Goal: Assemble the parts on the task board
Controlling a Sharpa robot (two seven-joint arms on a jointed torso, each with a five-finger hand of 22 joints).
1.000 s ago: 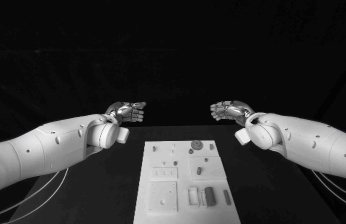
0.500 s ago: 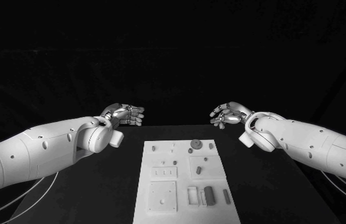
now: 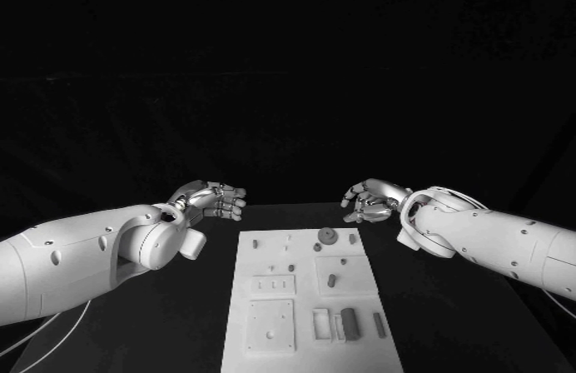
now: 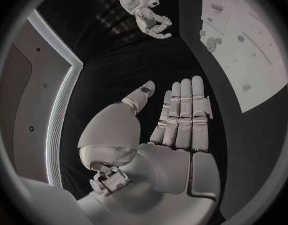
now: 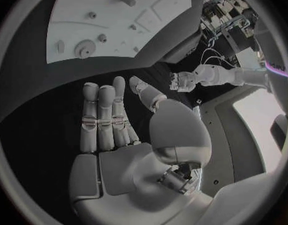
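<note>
Head view, left hand: the left hand (image 3: pixel 211 200) hovers past the board's far left corner, fingers loosely curled, holding nothing; a waiting pose, by my reading.
Head view, right hand: the right hand (image 3: pixel 374 201) hangs just beyond the board's far right corner, fingers apart and empty, tips angled down toward the disc; it looks set to reach for it.
Head view, board: the board (image 3: pixel 309 350) lies between and nearer than both hands, its parts spread so each can be reached singly.
Head view, disc: the disc (image 3: pixel 328 237) sits at the far end, just below and inward of the right hand, untouched.
Head view, block: the block (image 3: pixel 350 322) stands at the near end, well apart from both hands.
Left wrist view: fingers (image 4: pixel 184 112) straight and side by side, palm bare; the board (image 4: pixel 262 75) lies off to the fingers' side.
Right wrist view: fingers (image 5: pixel 100 117) extended, nothing in the palm; the disc (image 5: pixel 85 49) lies ahead of the fingertips, clear of them.
Stage: judging by the loose parts, assembly is barely begun.
</note>
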